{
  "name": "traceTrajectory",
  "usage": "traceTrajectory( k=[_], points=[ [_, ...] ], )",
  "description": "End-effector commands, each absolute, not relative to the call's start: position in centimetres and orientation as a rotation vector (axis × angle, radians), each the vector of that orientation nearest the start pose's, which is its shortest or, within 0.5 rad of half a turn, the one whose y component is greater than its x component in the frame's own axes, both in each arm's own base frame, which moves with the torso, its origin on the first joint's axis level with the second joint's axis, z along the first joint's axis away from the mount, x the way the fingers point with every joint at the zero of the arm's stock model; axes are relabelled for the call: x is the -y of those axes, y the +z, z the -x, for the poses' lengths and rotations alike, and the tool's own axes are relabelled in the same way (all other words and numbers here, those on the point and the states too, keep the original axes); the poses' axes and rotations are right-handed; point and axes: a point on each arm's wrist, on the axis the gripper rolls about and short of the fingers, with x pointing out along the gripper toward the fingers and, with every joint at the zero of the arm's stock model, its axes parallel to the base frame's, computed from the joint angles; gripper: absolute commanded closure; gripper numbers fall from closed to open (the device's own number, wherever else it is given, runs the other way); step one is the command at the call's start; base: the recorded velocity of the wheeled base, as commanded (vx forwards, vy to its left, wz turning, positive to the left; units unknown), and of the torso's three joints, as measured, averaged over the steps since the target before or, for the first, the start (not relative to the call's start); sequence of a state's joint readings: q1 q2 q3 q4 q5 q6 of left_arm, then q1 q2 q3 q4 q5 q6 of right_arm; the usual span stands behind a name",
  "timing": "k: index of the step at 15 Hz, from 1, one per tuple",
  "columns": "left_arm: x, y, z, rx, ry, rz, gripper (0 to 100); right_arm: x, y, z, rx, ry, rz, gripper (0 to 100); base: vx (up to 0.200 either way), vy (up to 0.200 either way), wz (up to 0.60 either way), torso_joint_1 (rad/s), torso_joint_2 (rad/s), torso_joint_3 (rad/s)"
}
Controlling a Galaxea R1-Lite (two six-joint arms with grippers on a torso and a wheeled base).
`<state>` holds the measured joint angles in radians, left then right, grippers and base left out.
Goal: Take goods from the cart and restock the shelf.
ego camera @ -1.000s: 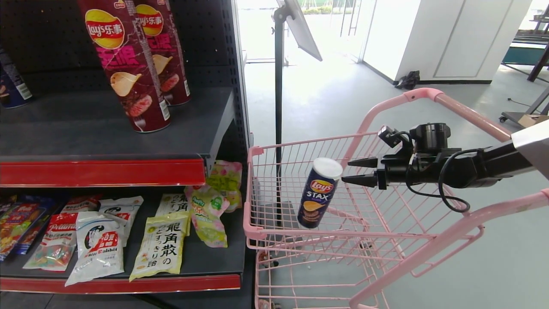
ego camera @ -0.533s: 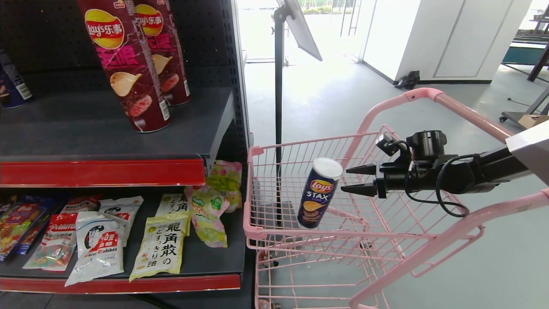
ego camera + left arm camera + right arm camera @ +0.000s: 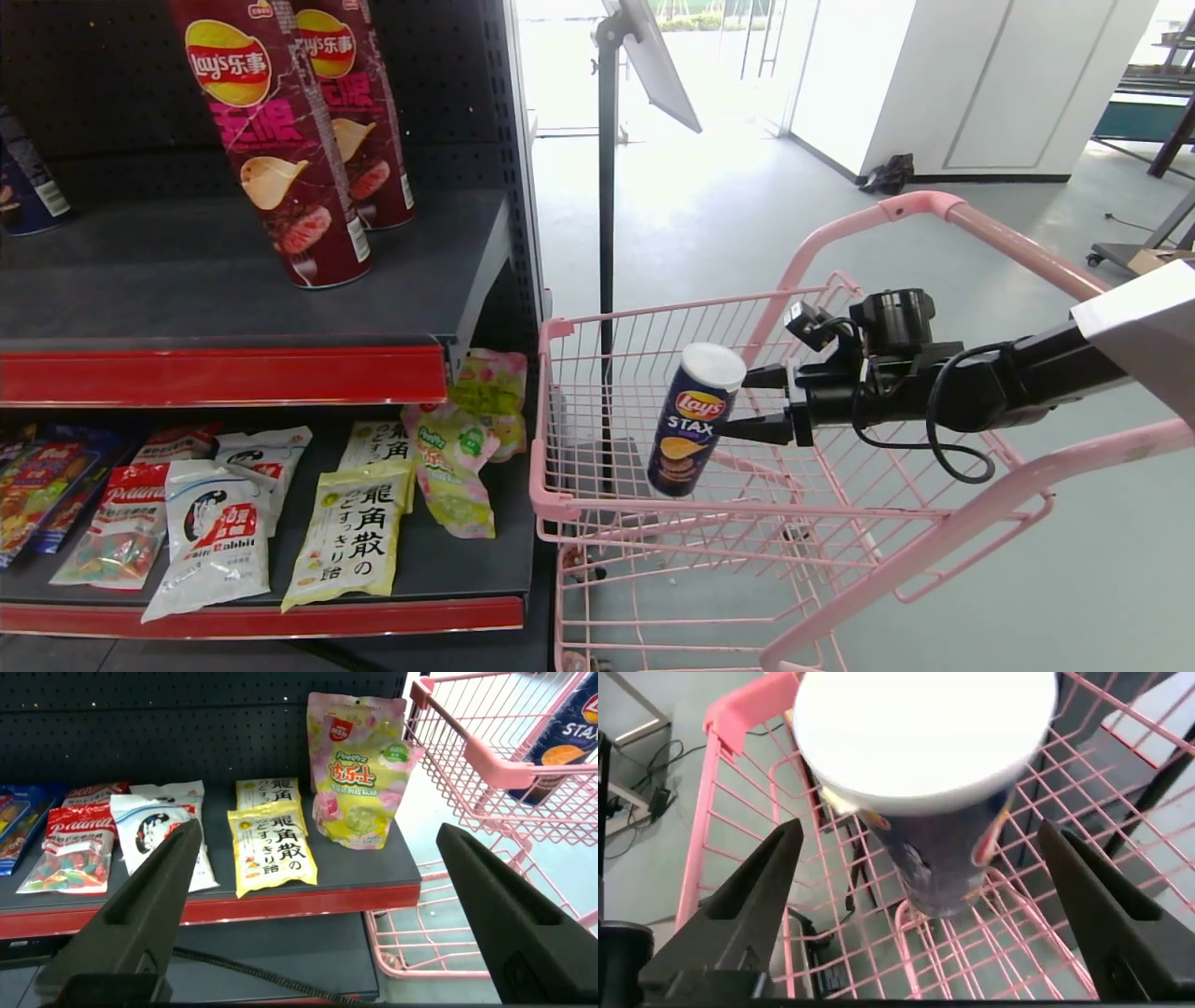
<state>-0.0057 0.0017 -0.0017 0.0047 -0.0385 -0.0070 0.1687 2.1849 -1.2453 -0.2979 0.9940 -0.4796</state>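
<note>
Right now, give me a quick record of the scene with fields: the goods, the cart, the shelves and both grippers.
item: blue chip can, standing slightly tilted in the pink cart, at the end nearest the shelf
right gripper: open, one finger on each side of the can's upper part, not closed on it
left gripper: open, in front of the snack bags on the lower shelf
upper shelf: two red chip cans standing, bare space beside them
progress: can not yet gripped

Daylit aisle, strongly backlit.
Glare from the doorway [image 3: 560,65] washes the floor [image 3: 709,215]; the shelf [image 3: 187,280] recess lies dim; the can lid [image 3: 924,728] is overexposed and soft; verticals lean at the margins.
</note>
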Motion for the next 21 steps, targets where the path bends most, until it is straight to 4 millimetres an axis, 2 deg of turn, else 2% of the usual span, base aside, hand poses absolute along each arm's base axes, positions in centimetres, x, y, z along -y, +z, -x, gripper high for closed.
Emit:
traceTrajectory(
  k=[1, 7, 11, 12, 17, 19, 20, 21],
  points=[
    [0.1, 7.6, 2.3, -0.006, -0.044, 0.008, 0, -10.0, 9.1, -40.1, -0.334, 1.263, 0.147, 0, 0.0, 0.0, 0.0, 0.0, 0.0, 0.0],
    [0.1, 7.5, 2.3, -0.005, -0.044, 0.008, 0, -14.5, 8.5, -39.8, -0.326, 1.357, 0.167, 0, 0.0, 0.0, 0.0, 0.0, 0.0, 0.0],
    [0.1, 7.5, 2.3, -0.005, -0.044, 0.008, 0, -15.7, 8.4, -39.9, -0.318, 1.36, 0.187, 0, 0.0, 0.0, 0.0, 0.0, 0.0, 0.0],
    [0.1, 7.5, 2.3, -0.005, -0.044, 0.008, 0, -15.9, 8.7, -40.0, -0.312, 1.359, 0.186, 100, 0.0, 0.0, 0.0, 0.0, 0.0, 0.0],
    [0.1, 7.5, 2.3, -0.005, -0.044, 0.008, 0, -15.9, 9.5, -40.1, -0.322, 1.348, 0.148, 100, 0.0, 0.0, 0.0, 0.0, 0.0, 0.0],
    [0.1, 7.5, 2.3, -0.005, -0.044, 0.008, 0, -16.0, 12.2, -40.1, -0.244, 1.346, 0.175, 100, 0.0, 0.0, 0.0, 0.0, 0.0, 0.0],
    [0.1, 7.6, 2.3, -0.006, -0.044, 0.006, 0, -15.8, 14.4, -39.7, -0.194, 1.339, 0.188, 100, 0.0, 0.0, 0.0, 0.0, 0.0, 0.0],
    [0.1, 7.6, 2.3, -0.006, -0.044, 0.008, 0, -15.6, 15.8, -39.4, -0.168, 1.332, 0.192, 100, 0.0, 0.0, 0.0, 0.0, 0.0, 0.0]
  ],
)
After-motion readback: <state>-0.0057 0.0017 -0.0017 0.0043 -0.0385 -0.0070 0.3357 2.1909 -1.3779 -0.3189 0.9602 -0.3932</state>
